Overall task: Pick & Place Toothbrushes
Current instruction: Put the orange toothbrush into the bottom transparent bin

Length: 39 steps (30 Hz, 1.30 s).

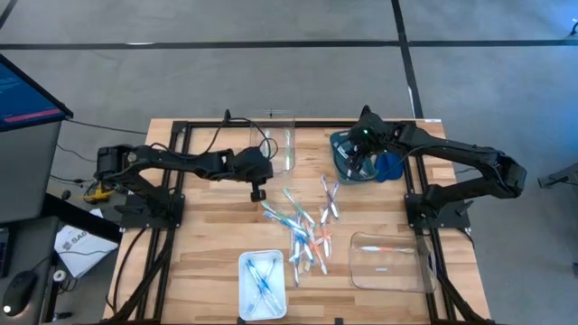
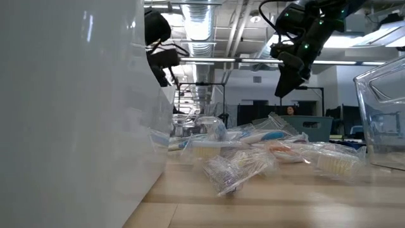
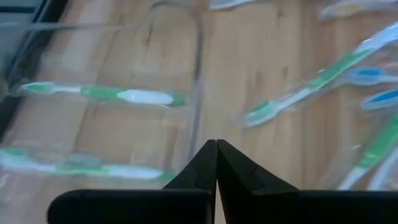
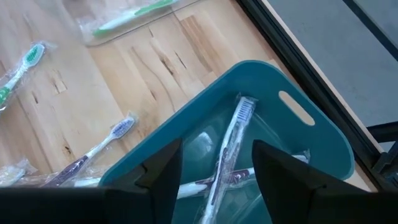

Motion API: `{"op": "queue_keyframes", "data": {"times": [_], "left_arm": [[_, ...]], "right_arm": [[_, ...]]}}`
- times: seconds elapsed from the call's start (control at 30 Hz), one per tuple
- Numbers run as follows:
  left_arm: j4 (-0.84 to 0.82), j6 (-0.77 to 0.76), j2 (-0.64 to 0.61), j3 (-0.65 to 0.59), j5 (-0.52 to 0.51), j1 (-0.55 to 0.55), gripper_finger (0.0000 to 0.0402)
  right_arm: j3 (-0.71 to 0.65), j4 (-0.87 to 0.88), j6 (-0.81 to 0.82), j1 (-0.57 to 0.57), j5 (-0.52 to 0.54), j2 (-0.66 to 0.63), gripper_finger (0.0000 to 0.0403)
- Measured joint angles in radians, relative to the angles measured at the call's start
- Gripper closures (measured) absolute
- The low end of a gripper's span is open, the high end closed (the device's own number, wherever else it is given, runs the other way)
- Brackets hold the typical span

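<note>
Several wrapped toothbrushes [image 1: 305,230] lie in a loose pile at the middle of the wooden table, also seen in the low view [image 2: 253,152]. My left gripper [image 1: 257,193] hangs shut above the bare wood between the pile's far end and a clear bin [image 1: 275,135]. In its wrist view [image 3: 216,149] two green toothbrushes [image 3: 124,95] lie in that bin. My right gripper [image 1: 359,167] stands open over a teal bin [image 1: 341,144]. Between and below its fingers [image 4: 214,165] a wrapped toothbrush [image 4: 235,127] lies on the teal bin's floor [image 4: 261,71], across another one.
A white tray [image 1: 262,271] with blue toothbrushes sits at the near edge and fills the low view's left [image 2: 76,95]. A clear bin [image 1: 388,262] stands near right. A blue object [image 1: 390,165] lies beside the teal bin. Black frame rails [image 1: 181,162] flank the table.
</note>
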<state>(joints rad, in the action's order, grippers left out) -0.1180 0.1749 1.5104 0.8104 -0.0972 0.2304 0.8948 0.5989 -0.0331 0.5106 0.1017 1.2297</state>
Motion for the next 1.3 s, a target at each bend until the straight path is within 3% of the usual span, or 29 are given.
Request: {"op": "queue_keyframes", "data": {"times": [0.67,1.3], "left_arm": [[0.143,0.004,-0.007,0.001,0.024,-0.109,0.0400],[0.188,-0.045,-0.190,-0.055,0.025,-0.221,0.0400]], "right_arm": [[0.000,0.006,0.085,-0.207,-0.001,0.000,0.0219],[0.000,0.024,0.244,-0.484,-0.002,0.000,0.0231]]}}
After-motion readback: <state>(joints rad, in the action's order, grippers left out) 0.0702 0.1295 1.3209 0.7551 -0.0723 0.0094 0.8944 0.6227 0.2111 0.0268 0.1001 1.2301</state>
